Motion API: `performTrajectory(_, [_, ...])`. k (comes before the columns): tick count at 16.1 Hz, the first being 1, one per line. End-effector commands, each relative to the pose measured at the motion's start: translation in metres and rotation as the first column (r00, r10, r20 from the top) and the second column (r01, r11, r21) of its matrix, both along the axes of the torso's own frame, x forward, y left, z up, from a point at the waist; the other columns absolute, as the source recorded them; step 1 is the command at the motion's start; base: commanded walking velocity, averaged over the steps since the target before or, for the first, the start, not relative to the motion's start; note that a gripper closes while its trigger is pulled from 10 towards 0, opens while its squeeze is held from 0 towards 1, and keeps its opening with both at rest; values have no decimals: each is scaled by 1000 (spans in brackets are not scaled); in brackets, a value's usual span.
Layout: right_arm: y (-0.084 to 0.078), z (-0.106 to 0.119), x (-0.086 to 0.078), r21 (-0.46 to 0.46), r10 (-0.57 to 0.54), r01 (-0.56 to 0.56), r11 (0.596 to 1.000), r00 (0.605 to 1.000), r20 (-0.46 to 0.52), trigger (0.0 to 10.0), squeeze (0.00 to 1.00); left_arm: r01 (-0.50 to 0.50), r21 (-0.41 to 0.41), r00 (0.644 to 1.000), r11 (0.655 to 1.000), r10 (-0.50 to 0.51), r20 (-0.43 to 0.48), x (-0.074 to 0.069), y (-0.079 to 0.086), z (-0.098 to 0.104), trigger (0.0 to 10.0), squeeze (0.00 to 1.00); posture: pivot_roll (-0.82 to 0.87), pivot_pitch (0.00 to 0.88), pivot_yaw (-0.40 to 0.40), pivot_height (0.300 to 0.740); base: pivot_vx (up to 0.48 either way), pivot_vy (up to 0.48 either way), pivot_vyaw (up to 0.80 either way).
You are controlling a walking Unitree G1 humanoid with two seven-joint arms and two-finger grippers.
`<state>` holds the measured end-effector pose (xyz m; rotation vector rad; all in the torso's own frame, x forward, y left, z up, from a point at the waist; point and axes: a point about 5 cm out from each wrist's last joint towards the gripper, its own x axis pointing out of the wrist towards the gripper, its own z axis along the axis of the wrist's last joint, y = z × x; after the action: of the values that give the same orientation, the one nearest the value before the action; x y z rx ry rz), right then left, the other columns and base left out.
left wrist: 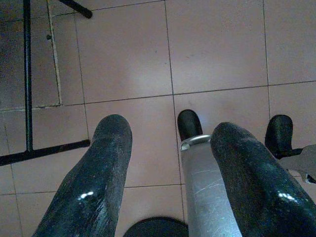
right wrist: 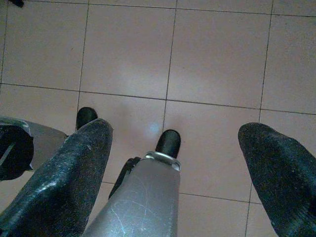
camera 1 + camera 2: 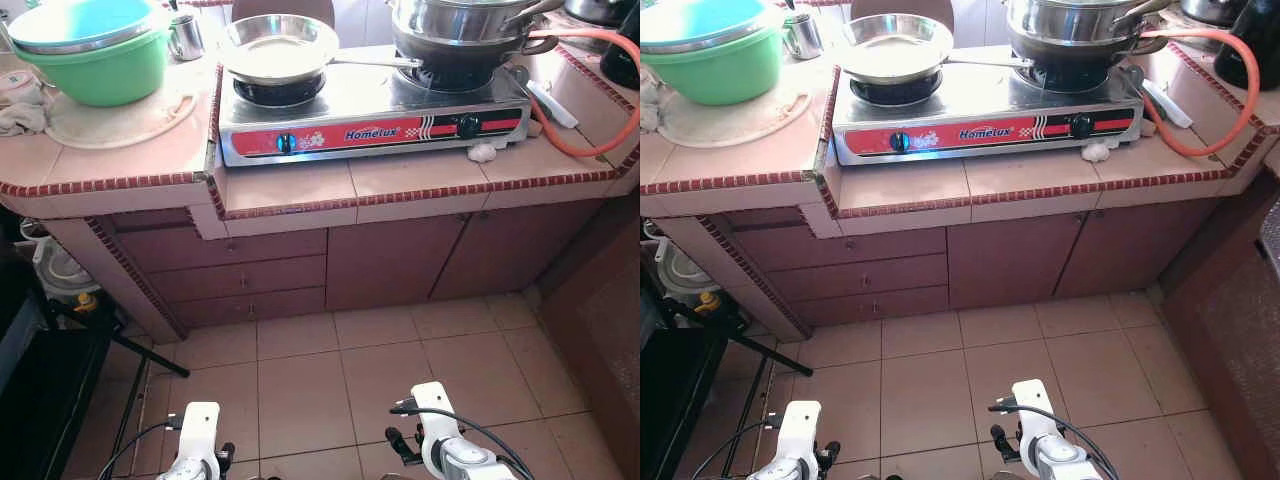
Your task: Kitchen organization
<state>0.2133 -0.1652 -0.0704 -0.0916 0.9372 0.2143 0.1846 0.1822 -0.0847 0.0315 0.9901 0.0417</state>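
- Landmark: gas stove [image 3: 372, 118] on the tiled counter [image 3: 290, 185]. Robot stands on the floor in front of it, well apart from the counter edge.
- Task items, relative to the stove: frying pan [image 3: 278, 47] on its left burner; stacked steel pots [image 3: 462, 25] on its right burner; green basin [image 3: 95, 55] with blue lid off its left side; steel mug [image 3: 185, 37] between basin and pan; orange gas hose [image 3: 590, 90] looping off its right side.
- Left gripper [image 1: 168, 168]: fingers spread, empty, pointing at the floor tiles, far below the stove.
- Right gripper [image 2: 177, 173]: fingers spread wide, empty, likewise hanging low.
- Risk: reaching past the stove's right end could snag the hose and tug the gas connection.
- Risk: pots are stacked high; a sideways nudge could topple them.
- Risk: pan handle points toward the pots; lifting either may knock the other.
- Burner state cannot be told; hot metal is possible.
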Motion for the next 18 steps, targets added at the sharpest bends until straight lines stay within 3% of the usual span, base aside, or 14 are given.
performTrajectory(1, [33,21,36,-71,57,-51,996,994,95,10000,0,-116,-27,976,993,119,183,38,26,26,10000,0,-54,0,55,740,0,0,0])
performTrajectory(18, [34,19,34,-85,71,-65,994,994,80,10000,0,-109,-12,978,994,109,178,35,29,25,10000,0,-35,0,54,740,0,0,0])
